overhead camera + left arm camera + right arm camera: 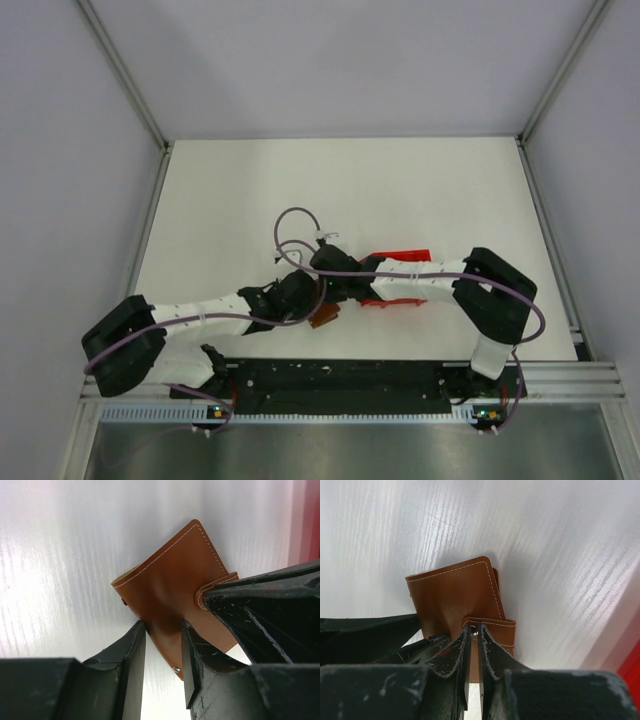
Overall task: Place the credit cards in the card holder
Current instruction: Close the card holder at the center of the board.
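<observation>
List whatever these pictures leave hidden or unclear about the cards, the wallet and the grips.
- Credit cards: none visible in any view; whether any sit inside the card holder is hidden by its cover.
- Left gripper, left wrist view: jaws straddle the leather; contact unclear.
- Top view: the grippers cover most of the holder; the right arm cuts off the red box.
- Right gripper: shut on the strap, hiding its end.

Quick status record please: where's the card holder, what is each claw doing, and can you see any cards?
card holder: brown, folded, between both claws
right claw: shut on the holder's strap
left claw: jaws apart, straddling the holder's lower edge; contact unclear
credit cards: none in view
red box: on the table, partly hidden by the right arm
</observation>
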Motion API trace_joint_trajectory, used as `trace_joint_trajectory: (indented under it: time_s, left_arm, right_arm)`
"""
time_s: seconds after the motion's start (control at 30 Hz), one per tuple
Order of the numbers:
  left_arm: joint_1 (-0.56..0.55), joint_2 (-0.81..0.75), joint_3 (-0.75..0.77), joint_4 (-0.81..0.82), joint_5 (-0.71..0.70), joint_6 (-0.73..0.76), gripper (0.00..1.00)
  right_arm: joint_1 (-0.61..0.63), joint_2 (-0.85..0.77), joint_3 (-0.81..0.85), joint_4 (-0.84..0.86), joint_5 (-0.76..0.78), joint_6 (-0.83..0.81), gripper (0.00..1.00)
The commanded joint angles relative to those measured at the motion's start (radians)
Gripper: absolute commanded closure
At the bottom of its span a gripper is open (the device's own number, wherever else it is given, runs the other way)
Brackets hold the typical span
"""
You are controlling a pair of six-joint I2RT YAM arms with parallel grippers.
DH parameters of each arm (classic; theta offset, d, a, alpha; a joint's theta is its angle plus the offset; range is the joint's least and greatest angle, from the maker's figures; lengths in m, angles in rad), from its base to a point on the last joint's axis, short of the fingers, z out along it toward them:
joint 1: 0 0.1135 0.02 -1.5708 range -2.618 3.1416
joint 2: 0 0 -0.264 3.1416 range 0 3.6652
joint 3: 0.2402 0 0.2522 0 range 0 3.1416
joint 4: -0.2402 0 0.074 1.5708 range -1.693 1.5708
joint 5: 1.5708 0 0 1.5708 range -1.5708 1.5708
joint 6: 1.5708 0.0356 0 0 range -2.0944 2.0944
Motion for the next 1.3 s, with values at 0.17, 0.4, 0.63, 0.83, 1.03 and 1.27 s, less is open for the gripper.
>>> trace_joint_trajectory:
  time_s: [0.17,0.4,0.63,0.83,1.03,1.27]
  left_arm:
    - [0.005,0.089,-0.024,0.066,0.022,0.068,0.7]
    - [0.005,0.077,-0.021,0.062,0.013,0.099,0.68]
    - [0.005,0.072,-0.016,0.064,0.02,0.107,0.62]
    - [0.005,0.058,-0.016,0.062,0.029,0.102,0.54]
    - [0.005,0.037,-0.01,0.059,0.034,0.084,0.45]
    - [0.005,0.046,-0.001,0.064,0.052,0.062,0.45]
  right_arm:
    - [0.011,-0.115,-0.087,-0.194,0.038,-0.018,0.85]
    - [-0.019,-0.155,-0.077,-0.191,0.098,-0.011,0.84]
    - [-0.018,-0.197,-0.13,-0.075,0.103,0.027,0.84]
    - [-0.019,-0.241,-0.151,-0.006,0.127,0.054,0.86]
    - [-0.016,-0.29,-0.173,0.053,0.127,0.032,0.84]
    - [-0.024,-0.18,-0.117,0.028,0.095,0.032,0.85]
